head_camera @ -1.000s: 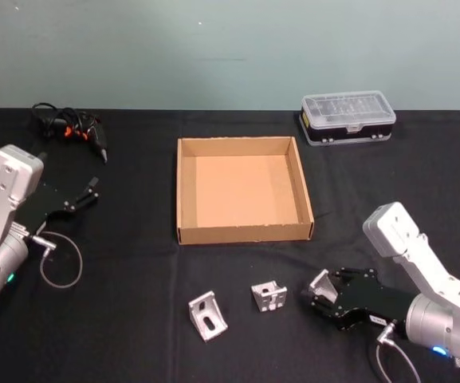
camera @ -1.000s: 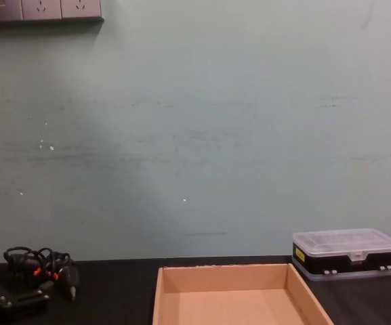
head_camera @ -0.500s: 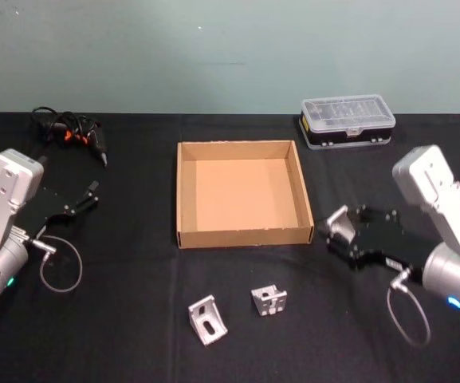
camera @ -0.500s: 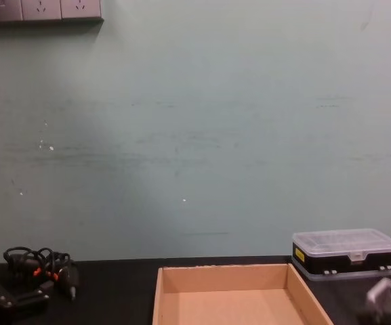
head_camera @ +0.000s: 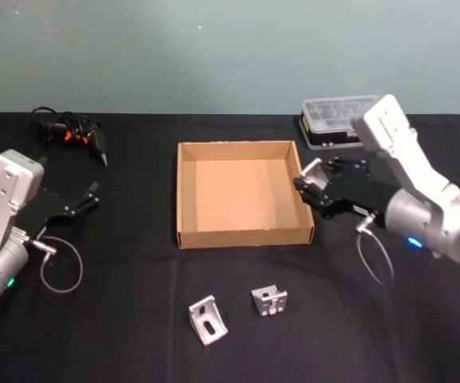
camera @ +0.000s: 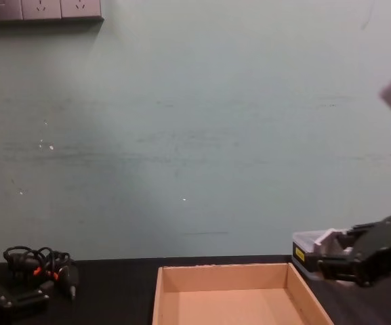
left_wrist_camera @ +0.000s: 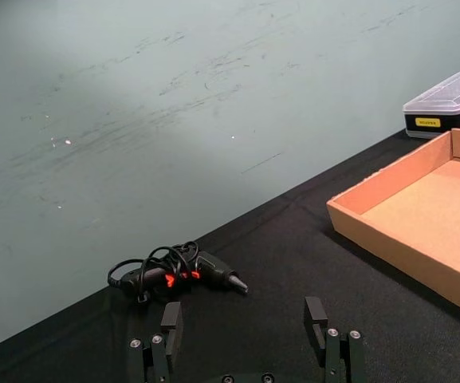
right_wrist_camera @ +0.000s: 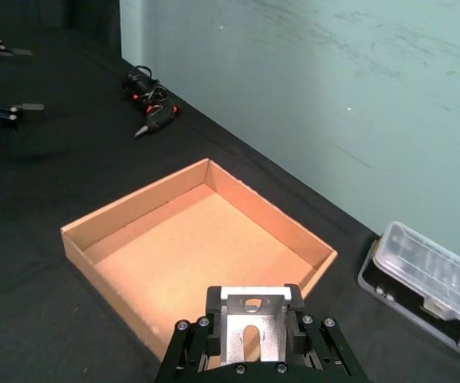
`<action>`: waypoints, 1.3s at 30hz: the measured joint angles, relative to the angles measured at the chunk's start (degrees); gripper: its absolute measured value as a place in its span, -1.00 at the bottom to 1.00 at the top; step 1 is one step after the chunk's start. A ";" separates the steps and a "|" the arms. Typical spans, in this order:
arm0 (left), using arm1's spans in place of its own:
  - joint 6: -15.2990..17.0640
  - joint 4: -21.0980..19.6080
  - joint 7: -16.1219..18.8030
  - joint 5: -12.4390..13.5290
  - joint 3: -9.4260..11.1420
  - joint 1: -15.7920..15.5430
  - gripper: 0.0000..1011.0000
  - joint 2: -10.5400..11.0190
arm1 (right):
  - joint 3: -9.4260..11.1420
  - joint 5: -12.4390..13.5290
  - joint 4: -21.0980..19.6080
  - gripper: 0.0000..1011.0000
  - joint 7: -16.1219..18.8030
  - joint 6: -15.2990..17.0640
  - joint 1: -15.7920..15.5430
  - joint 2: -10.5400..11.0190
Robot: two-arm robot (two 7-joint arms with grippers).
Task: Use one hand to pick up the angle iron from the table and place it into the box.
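My right gripper (head_camera: 307,183) is shut on a silver angle iron (right_wrist_camera: 253,324) and holds it in the air just above the right wall of the box (head_camera: 241,191), a shallow tan cardboard tray. From the chest view, the angle iron (camera: 326,237) hangs above the box's right rim (camera: 297,279). Two more angle irons (head_camera: 207,319) (head_camera: 269,300) lie on the black table (head_camera: 118,335) in front of the box. My left gripper (head_camera: 87,197) stays parked at the left, open, with nothing in it.
A clear-lidded black plastic case (head_camera: 333,120) stands behind the right arm at the back right. A black tool with orange marks and a coiled cable (head_camera: 70,130) lies at the back left. A grey cable loop (head_camera: 60,267) hangs by the left arm.
The right gripper has risen from the table's front right with the angle iron and swung back and left to the box's right wall. The left arm has not moved.
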 joint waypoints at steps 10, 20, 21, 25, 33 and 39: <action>0.00 0.00 0.00 0.00 0.00 0.00 0.98 0.00 | -4.26 -1.86 10.93 -0.11 3.54 -0.86 7.82 -4.16; 0.00 0.00 0.00 0.00 0.00 0.00 0.98 0.00 | -7.18 -3.08 19.86 -0.11 5.76 -2.07 12.55 -7.11; 0.00 0.00 0.00 0.00 0.00 0.00 0.98 0.00 | -7.30 -3.11 20.34 -0.11 5.88 -2.16 12.77 -7.27; 0.00 0.00 0.00 0.00 0.00 0.00 0.98 0.00 | -7.93 -3.40 23.00 -0.11 6.33 -2.75 14.04 -8.12; 0.00 0.00 0.00 0.00 0.00 0.00 0.98 0.00 | -8.67 -3.79 25.49 -0.10 6.89 -3.21 15.37 -8.92; 0.00 0.00 0.00 0.00 0.00 0.00 0.98 0.00 | -8.88 -3.89 26.35 0.23 6.99 -3.56 15.71 -9.26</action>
